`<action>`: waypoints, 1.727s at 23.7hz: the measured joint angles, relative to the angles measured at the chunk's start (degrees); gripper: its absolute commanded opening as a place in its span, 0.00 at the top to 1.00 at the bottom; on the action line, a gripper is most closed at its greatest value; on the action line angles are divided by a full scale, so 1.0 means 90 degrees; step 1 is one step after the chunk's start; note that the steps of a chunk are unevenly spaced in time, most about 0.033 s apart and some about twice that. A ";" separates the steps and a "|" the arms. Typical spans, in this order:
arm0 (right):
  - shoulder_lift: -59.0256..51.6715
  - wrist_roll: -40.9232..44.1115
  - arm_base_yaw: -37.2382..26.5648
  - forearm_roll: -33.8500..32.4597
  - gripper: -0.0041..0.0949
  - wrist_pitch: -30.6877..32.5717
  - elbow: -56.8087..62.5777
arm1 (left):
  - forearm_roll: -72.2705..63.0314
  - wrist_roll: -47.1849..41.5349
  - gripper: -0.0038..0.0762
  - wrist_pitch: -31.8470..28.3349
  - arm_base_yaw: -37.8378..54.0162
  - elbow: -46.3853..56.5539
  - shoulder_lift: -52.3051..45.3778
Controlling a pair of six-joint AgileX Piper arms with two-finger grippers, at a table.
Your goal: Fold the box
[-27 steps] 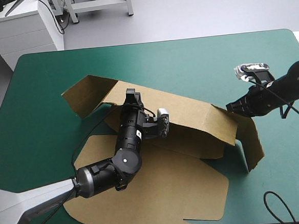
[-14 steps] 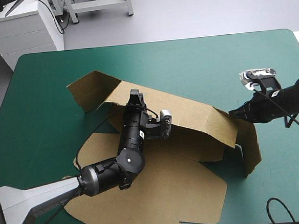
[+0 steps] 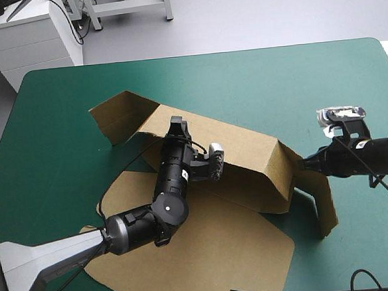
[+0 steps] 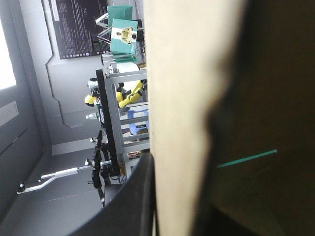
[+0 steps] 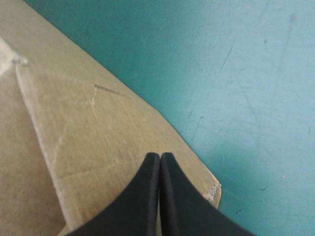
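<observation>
The brown box (image 3: 247, 148) lies mid-table with its long back wall raised. Its lid panel (image 3: 208, 251) lies flat toward the near edge. One end flap (image 3: 122, 114) stands at the far left, another (image 3: 323, 200) at the right. My left gripper (image 3: 178, 125) is shut on the top edge of the back wall. In the left wrist view the board's pale edge (image 4: 182, 98) runs between the fingers (image 4: 130, 206). My right gripper (image 3: 303, 164) is shut, its tip against the right end flap. In the right wrist view the shut gripper (image 5: 160, 156) lies on brown board (image 5: 74, 128).
The teal-green cover (image 3: 276, 80) stretches from the box to the table's far and right edges. In the right wrist view the cover (image 5: 236, 73) lies just past the flap's edge. A white cabinet (image 3: 26, 37) stands beyond the far left corner.
My right gripper has moved toward the near edge and lowered, and the right end flap has swung inward. The box's left flap has shifted slightly right. My left gripper still holds the wall.
</observation>
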 measured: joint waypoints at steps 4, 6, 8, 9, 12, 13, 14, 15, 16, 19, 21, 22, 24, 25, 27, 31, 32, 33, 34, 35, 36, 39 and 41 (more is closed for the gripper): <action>-0.0255 0.0007 0.0000 -0.0081 0.97 0.0129 0.0122 | 0.0031 0.0000 0.96 -0.0029 0.0000 -0.0012 0.0005; -0.0323 0.0007 0.0000 -0.0156 0.97 0.0210 0.0157 | 0.0031 0.0000 0.96 0.0012 0.0000 -0.0012 0.0012; -0.0344 0.0001 0.0000 -0.0185 0.97 0.0354 0.0173 | 0.0025 -0.0005 0.96 0.0048 0.0000 -0.0012 0.0012; -0.0344 0.0001 0.0000 -0.0185 0.97 0.0383 0.0173 | 0.0025 -0.0005 0.96 0.0048 0.0000 -0.0012 0.0013; -0.0348 -0.0045 0.0000 -0.0127 0.97 0.0519 0.0211 | -0.0048 -0.0005 0.96 0.0102 0.0000 -0.0012 0.0037; -0.0348 -0.0102 0.0000 -0.0046 0.97 0.0527 0.0261 | -0.0061 -0.0005 0.96 0.0109 0.0000 -0.0012 0.0037; -0.0348 -0.0180 0.0000 0.0090 0.97 0.0512 0.0318 | -0.0066 -0.0005 0.96 0.0109 0.0000 -0.0012 0.0042; -0.0348 -0.0356 0.0000 0.0357 0.97 0.0414 0.0463 | -0.0066 -0.0026 0.96 0.0112 0.0000 -0.0012 0.0042; -0.0348 -0.0449 0.0000 0.0474 0.97 0.0320 0.0562 | -0.0066 -0.0045 0.96 0.0112 0.0000 -0.0012 0.0042; -0.0348 -0.0928 0.0000 0.1018 0.97 -0.0074 0.1015 | -0.0075 -0.0074 0.96 0.0116 0.0000 -0.0042 0.0042; -0.0356 -0.1345 0.0000 0.1571 0.97 -0.0202 0.1294 | -0.0116 -0.0074 0.96 0.0104 0.0000 -0.0107 0.0044; -0.0397 -0.1587 0.0000 0.1872 0.97 -0.0279 0.1417 | -0.0116 -0.0074 0.96 0.0103 0.0000 -0.0121 0.0044; -0.0575 -0.2161 0.0000 0.2515 0.97 -0.0539 0.1709 | -0.0123 -0.0074 0.96 0.0099 0.0000 -0.0141 0.0049; -0.0660 -0.2314 0.0000 0.2692 0.97 -0.0619 0.1811 | -0.0123 -0.0074 0.96 0.0099 0.0000 -0.0141 0.0049; -0.0827 -0.2541 0.0000 0.2913 0.97 -0.0741 0.1995 | -0.0123 -0.0074 0.96 0.0099 0.0000 -0.0141 0.0049; -0.1095 -0.3164 0.0000 0.3364 0.97 -0.0870 0.2430 | -0.0123 -0.0074 0.96 0.0058 0.0000 -0.0141 0.0049; -0.1114 -0.3390 0.0000 0.3518 0.97 -0.0870 0.2566 | -0.0123 -0.0074 0.96 0.0010 0.0000 -0.0141 0.0049; -0.1114 -0.3543 0.0000 0.3642 0.97 -0.0876 0.2639 | -0.0123 -0.0074 0.96 -0.0035 0.0000 -0.0141 0.0049; -0.1114 -0.3679 0.0000 0.3778 0.97 -0.0891 0.2704 | -0.0123 -0.0074 0.96 -0.0069 0.0000 -0.0141 0.0049; -0.1114 -0.3797 0.0000 0.3883 0.97 -0.0901 0.2748 | -0.0123 -0.0074 0.96 -0.0094 0.0000 -0.0141 0.0049; -0.1114 -0.3939 0.0000 0.3983 0.97 -0.0910 0.2787 | -0.0123 -0.0074 0.96 -0.0097 0.0000 -0.0141 0.0049; -0.1114 -0.4433 0.0000 0.4261 0.82 -0.0877 0.2838 | -0.0123 -0.0074 0.96 -0.0102 0.0000 -0.0141 0.0049; -0.1114 -0.4752 0.0000 0.4348 0.57 -0.0683 0.2838 | -0.0123 -0.0074 0.96 -0.0115 0.0000 -0.0141 0.0049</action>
